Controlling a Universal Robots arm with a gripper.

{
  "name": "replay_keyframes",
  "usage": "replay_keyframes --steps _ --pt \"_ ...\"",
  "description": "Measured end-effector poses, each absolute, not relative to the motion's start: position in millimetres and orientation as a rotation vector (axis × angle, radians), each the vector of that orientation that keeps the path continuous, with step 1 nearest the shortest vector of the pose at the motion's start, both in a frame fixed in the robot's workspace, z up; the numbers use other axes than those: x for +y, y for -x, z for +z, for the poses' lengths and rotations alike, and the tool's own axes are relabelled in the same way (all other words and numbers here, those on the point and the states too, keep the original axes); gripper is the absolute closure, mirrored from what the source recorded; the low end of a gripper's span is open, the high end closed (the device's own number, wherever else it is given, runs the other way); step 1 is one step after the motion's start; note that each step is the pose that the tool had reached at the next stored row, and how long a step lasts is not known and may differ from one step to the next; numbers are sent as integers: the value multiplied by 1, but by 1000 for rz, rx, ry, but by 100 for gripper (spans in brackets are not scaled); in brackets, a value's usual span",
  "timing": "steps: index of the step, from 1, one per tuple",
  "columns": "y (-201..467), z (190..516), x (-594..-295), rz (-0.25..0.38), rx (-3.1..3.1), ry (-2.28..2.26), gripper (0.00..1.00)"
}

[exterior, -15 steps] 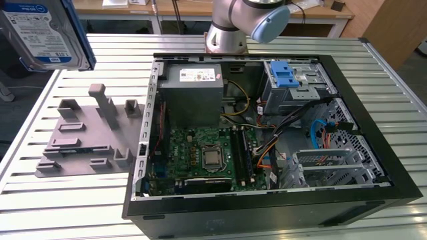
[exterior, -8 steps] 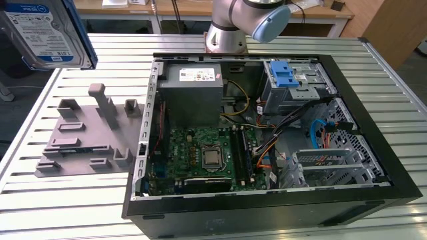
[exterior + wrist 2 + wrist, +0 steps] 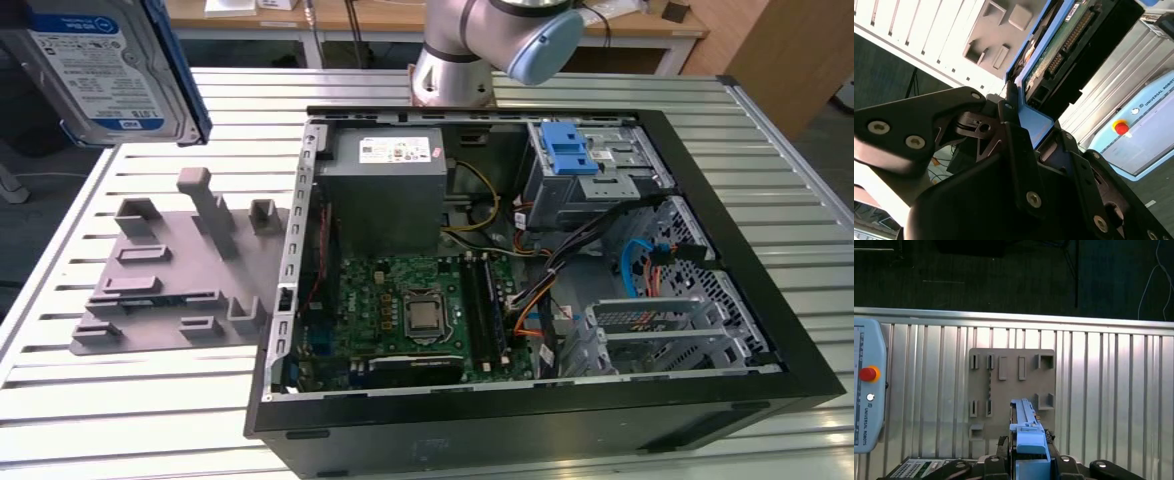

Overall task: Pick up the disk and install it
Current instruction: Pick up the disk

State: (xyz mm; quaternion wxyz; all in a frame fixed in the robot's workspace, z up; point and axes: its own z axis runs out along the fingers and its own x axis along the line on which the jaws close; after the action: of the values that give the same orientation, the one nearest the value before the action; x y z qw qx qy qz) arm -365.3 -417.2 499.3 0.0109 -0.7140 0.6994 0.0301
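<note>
Fig.: disk held aloft, clear of table, at exterior view's left, over grey holder plate. In second wrist view I see gripper with jaws clamped on disk's blue frame, circuit side exposed. Open computer case well apart, toward exterior view's right. Inside it, grey power supply near blue-latched drive cage, cables between. Arm rises beyond case. Control pendant with red button lies on table near plate.
</note>
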Motion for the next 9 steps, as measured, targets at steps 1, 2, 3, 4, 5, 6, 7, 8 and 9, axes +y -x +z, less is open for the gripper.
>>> replay_keyframes --steps 1,2,3,4,5,6,7,8,9 --pt "363 499 -418 94 2182 2228 63" --pt "360 499 -418 94 2182 2228 63" --pt "358 499 -419 94 2182 2228 63" --pt "356 499 -420 94 2182 2228 63" --pt "355 499 -420 94 2182 2228 63" --pt "353 499 -421 94 2182 2228 63" --pt "352 499 -421 94 2182 2228 63" --pt "352 499 -422 94 2182 2228 63" --pt "351 499 -423 94 2182 2228 63"
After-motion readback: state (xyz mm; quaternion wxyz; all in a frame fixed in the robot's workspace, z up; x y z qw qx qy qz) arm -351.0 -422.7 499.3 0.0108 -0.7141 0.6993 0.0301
